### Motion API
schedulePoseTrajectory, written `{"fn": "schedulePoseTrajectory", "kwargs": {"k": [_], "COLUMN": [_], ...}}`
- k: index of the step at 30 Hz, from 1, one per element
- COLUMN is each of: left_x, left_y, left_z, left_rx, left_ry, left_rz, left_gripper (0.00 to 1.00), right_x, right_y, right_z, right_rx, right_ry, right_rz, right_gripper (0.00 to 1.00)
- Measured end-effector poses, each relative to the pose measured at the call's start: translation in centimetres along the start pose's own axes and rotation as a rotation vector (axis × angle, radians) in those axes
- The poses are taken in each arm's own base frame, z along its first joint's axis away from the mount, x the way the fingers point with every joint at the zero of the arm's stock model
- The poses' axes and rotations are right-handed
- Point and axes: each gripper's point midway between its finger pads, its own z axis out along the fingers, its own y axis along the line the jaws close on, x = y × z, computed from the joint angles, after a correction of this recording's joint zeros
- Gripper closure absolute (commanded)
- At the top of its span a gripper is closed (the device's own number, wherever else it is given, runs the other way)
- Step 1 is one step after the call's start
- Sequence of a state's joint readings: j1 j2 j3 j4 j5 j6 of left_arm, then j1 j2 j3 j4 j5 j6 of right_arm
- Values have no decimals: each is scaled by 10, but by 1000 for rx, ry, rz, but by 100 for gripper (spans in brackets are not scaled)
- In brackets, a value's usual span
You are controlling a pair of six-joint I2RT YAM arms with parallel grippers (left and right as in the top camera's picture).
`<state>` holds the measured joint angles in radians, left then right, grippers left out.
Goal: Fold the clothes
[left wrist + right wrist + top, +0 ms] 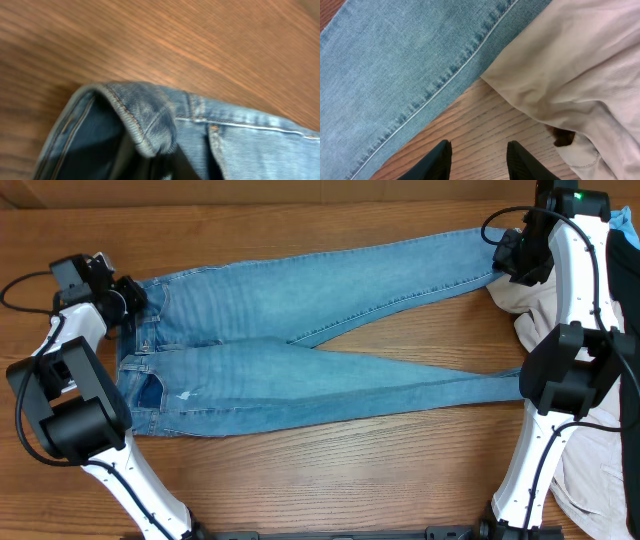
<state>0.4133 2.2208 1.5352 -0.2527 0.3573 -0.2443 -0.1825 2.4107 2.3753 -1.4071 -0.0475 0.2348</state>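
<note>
Jeans lie flat on the tabletop, their long axis running left to right. The waistband is at the left and the legs splay in a narrow V toward the right. The left jaws are clamped on the waistband's far corner, which curls up off the wood. The right jaws stand apart over wood just beside the far leg's hem, with a beige garment on their other side. Each arm is nearest its own end of that far edge. The near side looks to give room for a fold.
</note>
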Motion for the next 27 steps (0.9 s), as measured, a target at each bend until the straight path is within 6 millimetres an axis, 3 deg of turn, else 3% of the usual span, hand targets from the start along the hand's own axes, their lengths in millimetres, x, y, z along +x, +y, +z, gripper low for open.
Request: {"fn": "schedulePoseTrajectory", "kwargs": {"k": [4,8,9,10,11,12,14,15,16,17,22,27], "left_x": [-24,-71,-86,-100,-113,-125,-139,-140,-137,-130,-80,-41], "left_y": [-13,-35,-42,-47,-52,-55,-57,-55,-52,-46,-14,14], "left_z": [-10,-34,-42,-52,-62,-71,-85,-89,-92,-92,-92,-104], "left_rx": [16,38,44,42,36,24,-3,-16,-31,-53,-198,-358], "left_ry": [-5,-75,-103,-132,-159,-186,-215,-213,-195,-164,29,178], "left_rz": [6,35,46,58,68,79,82,75,66,52,-18,-39], "left_gripper": [96,96,91,73,46,36,40,39,30,29,38,38], "right_x": [0,1,1,1,1,1,2,2,3,4,7,10], "right_y": [0,0,0,0,0,-1,-1,-1,-1,-1,-2,-3], "right_z": [0,0,0,0,0,0,0,0,0,0,0,0], "right_rx": [1,1,1,1,2,2,3,3,3,5,9,12], "right_ry": [2,3,2,4,4,6,8,8,11,15,28,40], "right_rz": [0,1,0,0,1,1,0,0,-4,-7,-17,-21], "right_gripper": [60,60,60,60,60,60,60,60,60,60,60,60]}}
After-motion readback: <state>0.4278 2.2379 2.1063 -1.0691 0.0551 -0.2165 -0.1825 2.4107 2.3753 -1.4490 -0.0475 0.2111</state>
